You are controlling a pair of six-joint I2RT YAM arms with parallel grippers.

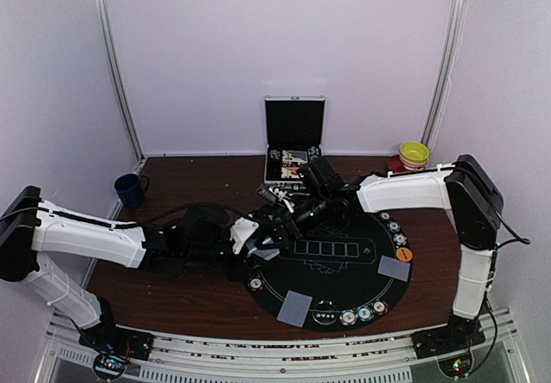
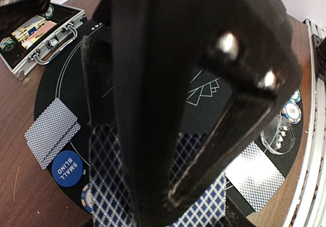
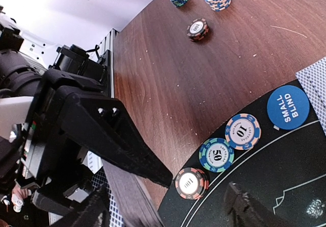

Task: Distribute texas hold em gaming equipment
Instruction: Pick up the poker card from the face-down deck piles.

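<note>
Your left gripper [image 1: 269, 242] clamps the blue diamond-backed card deck [image 2: 108, 196] over the round black mat [image 1: 344, 273], seemingly offering it to your open-jawed right gripper [image 1: 291, 219].

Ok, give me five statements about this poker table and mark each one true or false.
1. The silver case stands open. True.
2. The dark blue mug sits on the black mat. False: it stands on bare wood, off the mat.
3. The left claw grips blue-patterned cards. True.
4. The right claw holds a chip. False: it is open and empty.
5. The Small Blind button is orange. False: it is blue.
</note>
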